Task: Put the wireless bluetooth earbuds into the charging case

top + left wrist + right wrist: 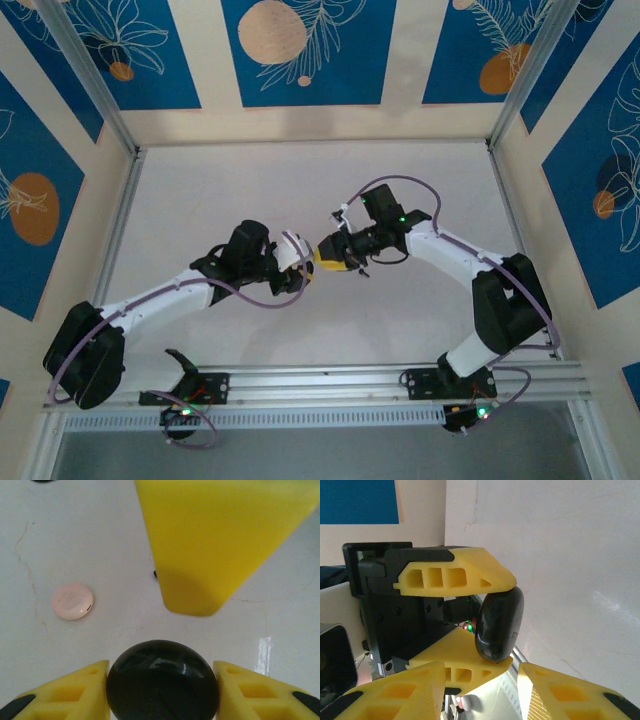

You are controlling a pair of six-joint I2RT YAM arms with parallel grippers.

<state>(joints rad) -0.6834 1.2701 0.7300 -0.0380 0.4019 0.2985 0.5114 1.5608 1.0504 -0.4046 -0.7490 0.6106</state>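
Above table (90, 540) mid | charging case (162, 685) is clenched by L hand (160, 672) (edge-on to R cam) | R hand (481, 672) seen released, empty.

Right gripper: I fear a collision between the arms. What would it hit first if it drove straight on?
Most likely the small round black puck-shaped charging case, held edge-on by the left gripper between its yellow jaws, straight ahead of the open right gripper. Depth is hard to judge.
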